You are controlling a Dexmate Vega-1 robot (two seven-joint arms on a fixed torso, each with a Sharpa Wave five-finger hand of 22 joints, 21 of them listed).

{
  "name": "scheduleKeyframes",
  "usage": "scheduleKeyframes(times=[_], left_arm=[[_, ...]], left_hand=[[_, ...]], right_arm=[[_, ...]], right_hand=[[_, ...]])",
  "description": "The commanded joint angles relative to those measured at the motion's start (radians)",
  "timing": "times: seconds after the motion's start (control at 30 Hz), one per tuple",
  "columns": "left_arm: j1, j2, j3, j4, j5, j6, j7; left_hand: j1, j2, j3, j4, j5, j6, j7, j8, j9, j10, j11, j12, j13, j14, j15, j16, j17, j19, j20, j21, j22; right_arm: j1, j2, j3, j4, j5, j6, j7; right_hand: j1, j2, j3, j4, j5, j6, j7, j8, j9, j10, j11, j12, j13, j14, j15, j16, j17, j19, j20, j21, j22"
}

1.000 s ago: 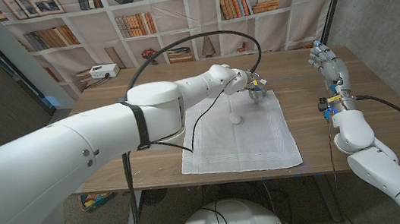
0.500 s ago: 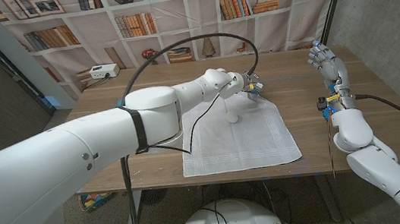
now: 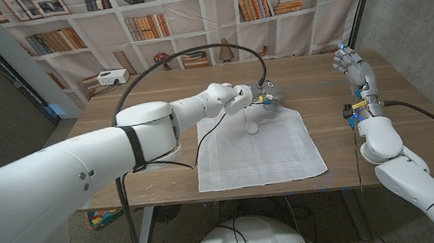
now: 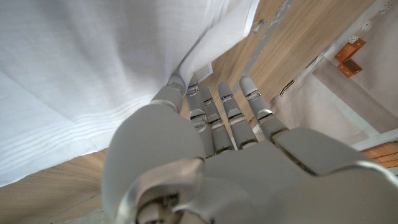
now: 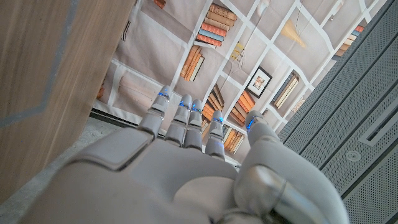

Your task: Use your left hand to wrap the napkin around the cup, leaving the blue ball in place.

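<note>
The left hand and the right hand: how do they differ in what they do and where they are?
The left hand grips a corner of the white napkin at its far edge; the right hand holds nothing, fingers apart. The left hand is over the napkin; the right hand is raised near the table's right side.

The left arm reaches from the near left corner across the table, its left hand (image 3: 254,96) at the far end, fingers (image 4: 200,115) pinching a fold of white cloth. The right arm rises at the right edge, forearm upright, right hand (image 3: 353,66) raised with fingers (image 5: 186,121) extended, holding nothing.
</note>
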Motion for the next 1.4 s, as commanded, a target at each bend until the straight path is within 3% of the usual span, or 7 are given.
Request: scheduleKeyframes(times=[0.03,0.27,0.6,1.07,1.4], left_arm=[[0.113,0.237,-0.171,-0.483,0.085,0.126,-0.046],[0.217,0.34,-0.281,-0.698,0.156,0.175,-0.068],[0.378,0.397,-0.411,-0.853,0.245,0.26,0.055],[0.451,0.514,-0.501,-1.117,0.295,0.206,-0.279],[0.55,0.573,-0.589,-1.263,0.343,0.203,-0.371]], left_hand=[[0.01,-0.002,0.013,-0.001,0.005,0.007,-0.001,0.01,0.008,0.013,0.0,0.005,0.005,0.012,-0.112,0.005,0.004,0.005,0.003,0.002,0.003],[0.008,-0.004,0.018,0.002,0.008,0.007,-0.005,0.019,0.017,0.015,-0.003,0.005,0.008,0.01,-0.112,0.004,0.006,0.001,0.005,0.0,0.004],[0.007,-0.014,0.028,0.0,0.017,0.022,-0.004,0.044,0.033,0.071,-0.02,0.026,0.019,0.046,-0.134,0.015,0.007,0.002,-0.003,0.0,0.005],[-0.005,-0.026,0.032,0.004,0.022,0.024,-0.015,0.062,0.045,0.034,-0.014,0.011,0.032,0.011,-0.12,0.0,0.014,-0.011,0.002,-0.004,0.006],[0.009,-0.04,0.023,-0.008,0.021,0.04,-0.008,0.065,0.037,0.039,-0.02,0.013,0.037,0.002,-0.12,0.007,0.023,-0.012,0.001,-0.004,0.007]], right_arm=[[0.001,-0.006,-0.006,-0.029,-0.012,-0.02,-0.006],[-0.006,-0.01,-0.011,-0.058,-0.022,-0.035,-0.012],[-0.031,-0.014,-0.012,-0.109,-0.045,-0.052,-0.03],[-0.061,-0.022,-0.009,-0.177,-0.07,-0.079,-0.045],[-0.052,-0.021,-0.021,-0.19,-0.081,-0.089,-0.043]], right_hand=[[0.004,-0.002,-0.004,0.0,0.005,0.004,0.0,-0.004,0.006,0.006,-0.003,-0.003,0.005,0.01,0.003,-0.001,0.005,0.003,0.005,0.009,0.003],[0.003,-0.002,-0.004,0.001,0.005,0.004,0.0,-0.004,0.006,0.007,-0.002,-0.003,0.005,0.01,0.002,-0.001,0.005,0.003,0.005,0.009,0.003],[0.003,-0.002,-0.005,0.001,0.005,0.004,-0.001,-0.004,0.006,0.008,-0.003,-0.003,0.005,0.01,0.002,-0.001,0.005,0.003,0.005,0.009,0.003],[0.001,-0.002,-0.007,0.002,0.004,0.004,-0.002,-0.004,0.006,0.009,-0.003,-0.003,0.005,0.012,0.002,-0.001,0.006,0.005,0.004,0.01,0.003],[0.001,-0.001,-0.007,0.003,0.004,0.004,-0.001,-0.004,0.006,0.009,-0.004,-0.003,0.005,0.014,0.002,0.0,0.006,0.005,0.004,0.01,0.003]])
